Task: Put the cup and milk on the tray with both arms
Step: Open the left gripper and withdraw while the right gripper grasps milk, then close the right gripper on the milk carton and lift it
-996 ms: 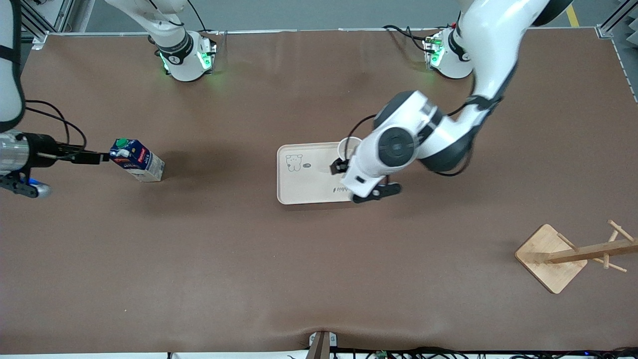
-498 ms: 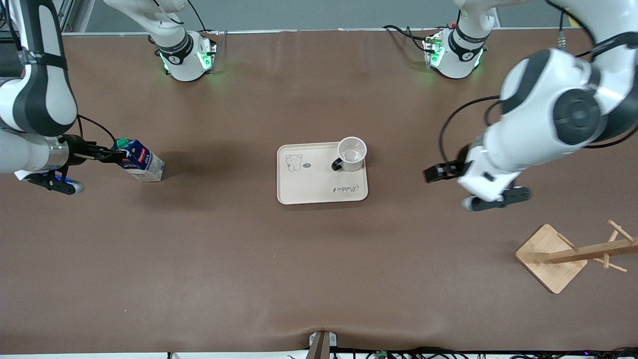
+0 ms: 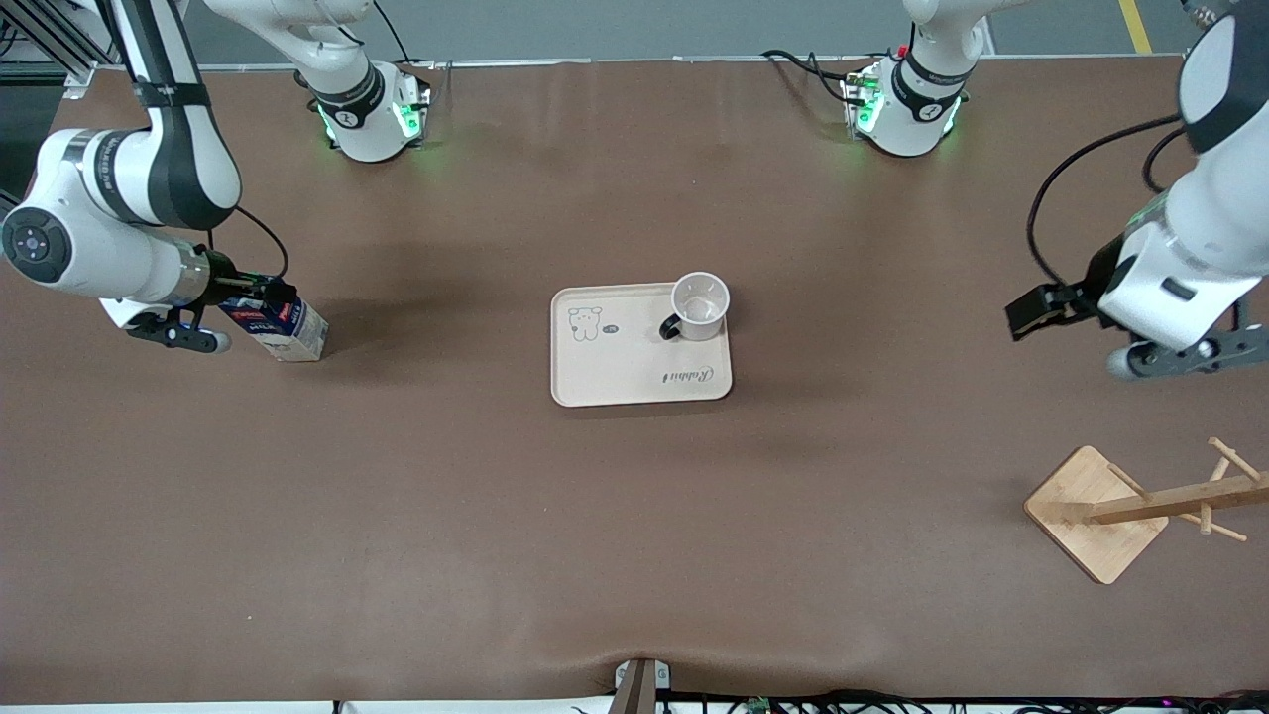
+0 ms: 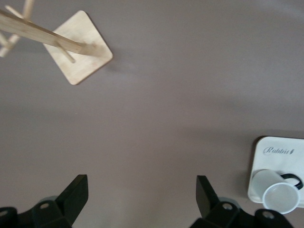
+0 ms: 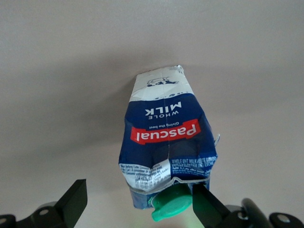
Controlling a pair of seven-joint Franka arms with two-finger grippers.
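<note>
Right end effector (image 5: 137, 204) open round small dark-blue milk carton (image 5: 166, 152); light, crushable, so you grip body gently. Left end effector (image 4: 142, 197) open, idle.

Brown table (image 3: 634, 516): milk (image 3: 288, 327), tray (image 3: 615, 372), wooden rack (image 3: 1100, 516) standing on it.

The milk carton (image 5: 166, 152) stands on the bare brown table (image 5: 61, 71), seen from above its top. Its dark-blue side shows a red band with the word "Pascual" and the words "WHOLE MILK", and its lower part is pale. The green cap (image 5: 170, 203) lies between the two black fingers (image 5: 72, 203) of the right gripper (image 5: 140, 204), which are spread wide apart on both sides of the carton's top.
</note>
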